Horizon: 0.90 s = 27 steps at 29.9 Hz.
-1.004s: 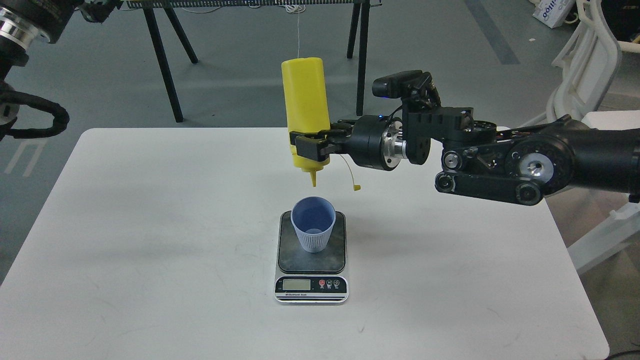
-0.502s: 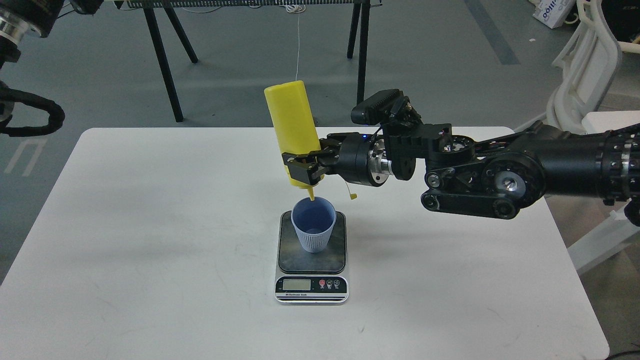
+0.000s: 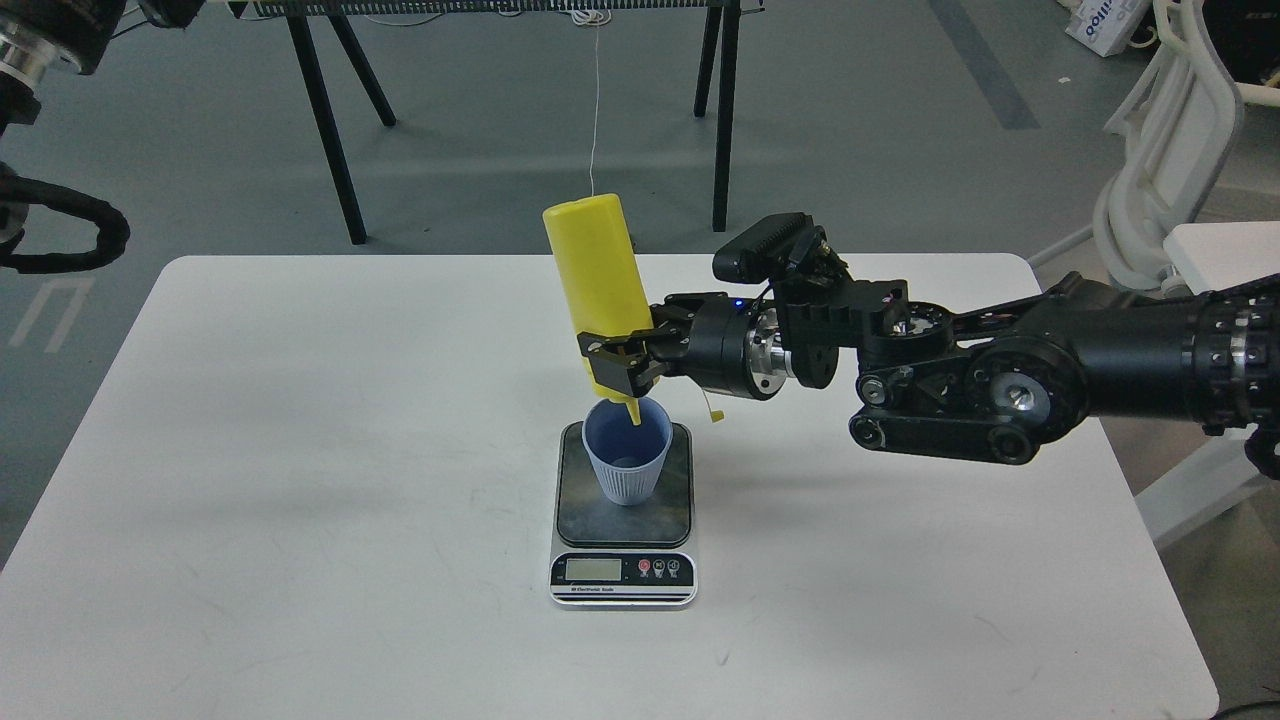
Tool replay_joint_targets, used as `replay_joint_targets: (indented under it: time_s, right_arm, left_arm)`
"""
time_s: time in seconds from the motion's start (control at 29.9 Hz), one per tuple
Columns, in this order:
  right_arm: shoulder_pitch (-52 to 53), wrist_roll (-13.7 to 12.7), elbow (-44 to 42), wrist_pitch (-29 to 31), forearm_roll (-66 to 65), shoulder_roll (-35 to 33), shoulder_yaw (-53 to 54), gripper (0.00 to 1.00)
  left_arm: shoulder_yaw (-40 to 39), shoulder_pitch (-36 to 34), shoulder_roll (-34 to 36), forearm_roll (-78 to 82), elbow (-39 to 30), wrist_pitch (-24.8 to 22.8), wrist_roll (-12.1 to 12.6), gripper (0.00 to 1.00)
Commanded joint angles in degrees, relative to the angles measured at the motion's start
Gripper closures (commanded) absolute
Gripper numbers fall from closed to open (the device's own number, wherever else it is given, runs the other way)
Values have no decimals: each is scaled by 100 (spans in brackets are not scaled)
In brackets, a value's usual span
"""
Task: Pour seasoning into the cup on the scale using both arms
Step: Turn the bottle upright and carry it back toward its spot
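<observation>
At upper left, left arm (image 3: 60,60): only thick links showed at the frame's ten o'clock corner; its fingers were out of view.
Desk (image 3: 300,500): broad bare surface at nine o'clock of the scale, edges well apart from it.
Seasoning (image 3: 597,290): inverted, tilted, nozzle dipped just inside the cup's rim.
Cup (image 3: 627,462): upright on the scale (image 3: 622,520).
Right fingers (image 3: 615,368): clenched on the seasoning near its cap.
Advice: squeeze gently, keep the nozzle off the wall, watch the display.
Room: open desk at three o'clock beneath the right arm.
</observation>
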Motion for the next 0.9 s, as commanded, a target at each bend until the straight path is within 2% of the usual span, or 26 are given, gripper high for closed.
replay_joint_targets:
  time_s: [0.0,0.2,0.47,0.64,0.87]
  right_arm:
    - [-14,3,46,33,281,-278,247,75]
    - [-548,47,494,103,825,-1244,1309,75]
    - [-2200,55,1373,612,2548,-2774,3523,75]
    - [-3456,64,1488,1077,3629,-3065,4868,76]
    - [-5013,152,1426,1947,5289,-2995,6364,76]
  left_arm:
    - [0,-2,8,-2,3,-2,0,1]
    - [9,-11,-9,24,3,-2,9,1]
    - [1,-11,8,15,3,-28,9,1]
    - [-70,77,17,-73,12,-63,0,1]
    - [-131,235,-62,-73,161,-64,44,1]
